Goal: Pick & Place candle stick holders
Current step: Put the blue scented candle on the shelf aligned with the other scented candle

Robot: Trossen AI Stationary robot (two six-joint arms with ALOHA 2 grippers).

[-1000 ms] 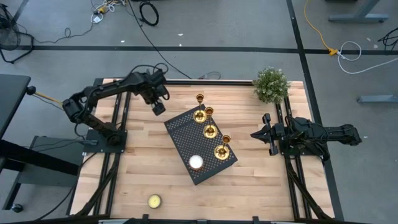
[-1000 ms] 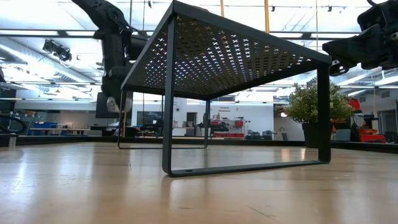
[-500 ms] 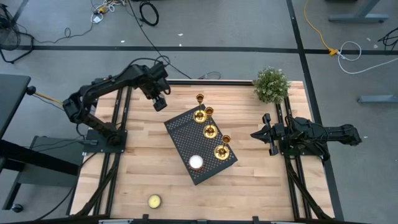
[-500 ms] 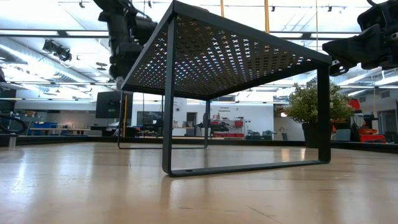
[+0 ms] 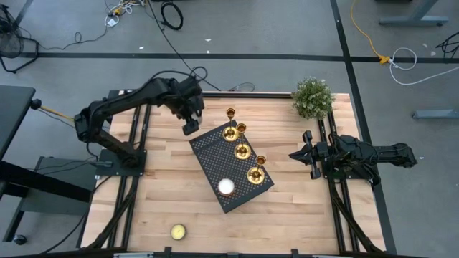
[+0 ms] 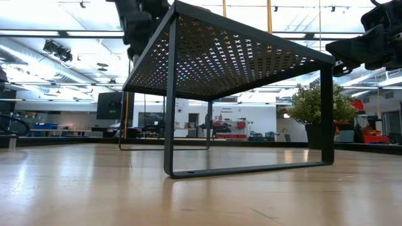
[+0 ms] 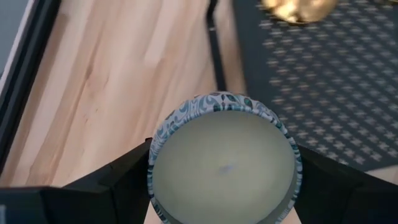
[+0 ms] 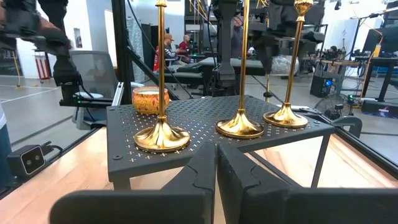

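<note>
Three gold candle stick holders (image 5: 242, 150) stand on their round bases on a black perforated rack (image 5: 215, 154) at mid table; the right wrist view shows them too (image 8: 161, 134). My left gripper (image 5: 190, 128) hangs just off the rack's far left corner, shut on a round candle tin (image 7: 224, 168) with a blue-and-white patterned wall. My right gripper (image 5: 305, 154) waits shut and empty at the table's right side, pointing level at the rack. My left gripper pinches the candle tin by its patterned side wall (image 7: 163, 134), one finger (image 7: 118, 180) on each opposite side. The fingers come steeply from above. The tin is lifted clear of the table, its pale wax top facing up.
A white candle (image 5: 226, 187) sits on the rack's near end. A yellowish candle (image 5: 178, 231) lies on the table near the front edge. A potted plant (image 5: 313, 98) stands at the far right corner. Bare wood lies left of the rack.
My left gripper has risen with the candle tin and moved toward the rack's far left corner, rolling a little. The tin stays pinched and clear of the table. My right arm has kept still.
</note>
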